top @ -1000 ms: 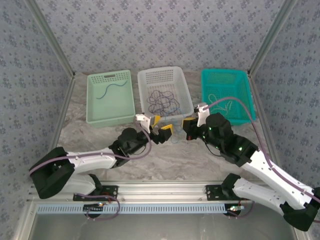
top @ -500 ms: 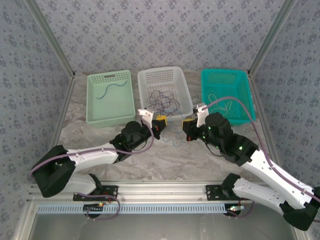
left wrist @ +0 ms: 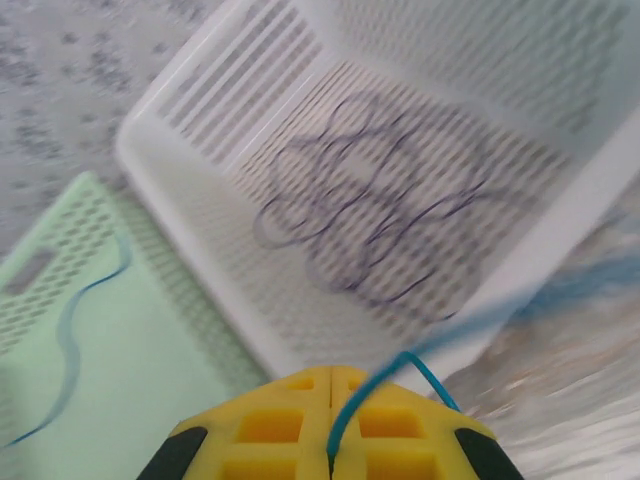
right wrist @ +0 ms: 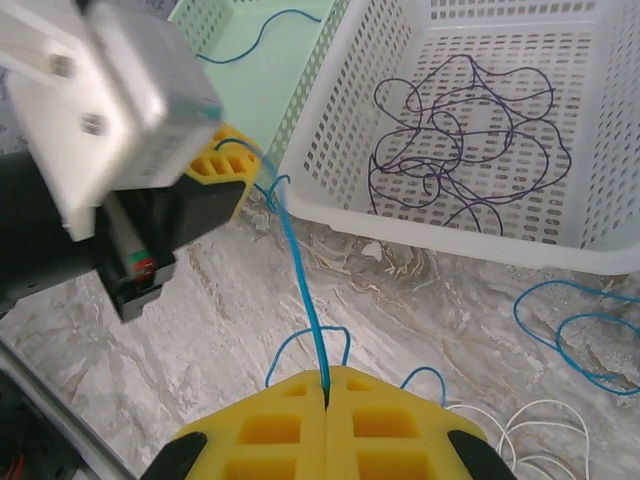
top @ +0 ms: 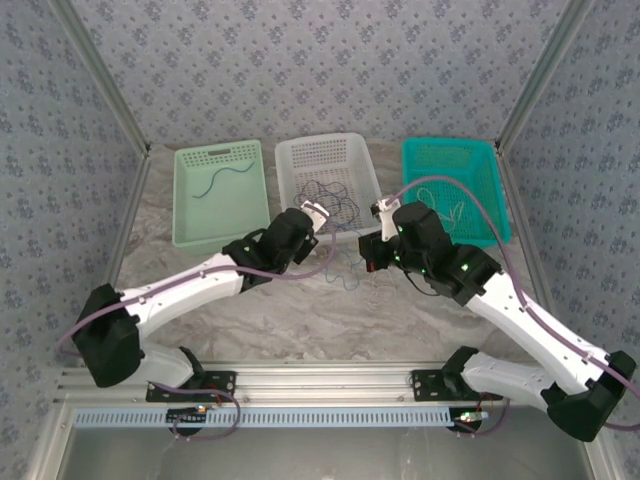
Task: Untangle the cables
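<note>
Desk: one marbled desk carried everything.
Baskets: three stood in a row at the far side. The green basket was on my left, the white basket in the middle and the teal basket on my right.
Grippers: two, both clenched. My left gripper pinched the stretched blue cable just in front of the white basket's near rim. My right gripper pinched the same cable over the desk, so it ran straight between the two.
Dark tangle: one knot of thin purple-black loops lay inside the white basket. I could not count its strands.
Loose blue cable: one wavy cable lay alone in the green basket.
Pale cable: one small curl lay in the teal basket.
Top view: all three baskets appeared together, but the cable I held was barely visible.
Left wrist view: the cable came out between my shut yellow fingers, and beyond them the picture was blurred.
Right wrist view: blue loops and white strands lay on the desk near the white basket. I could not tell whether those loops belonged to the stretched cable.
</note>
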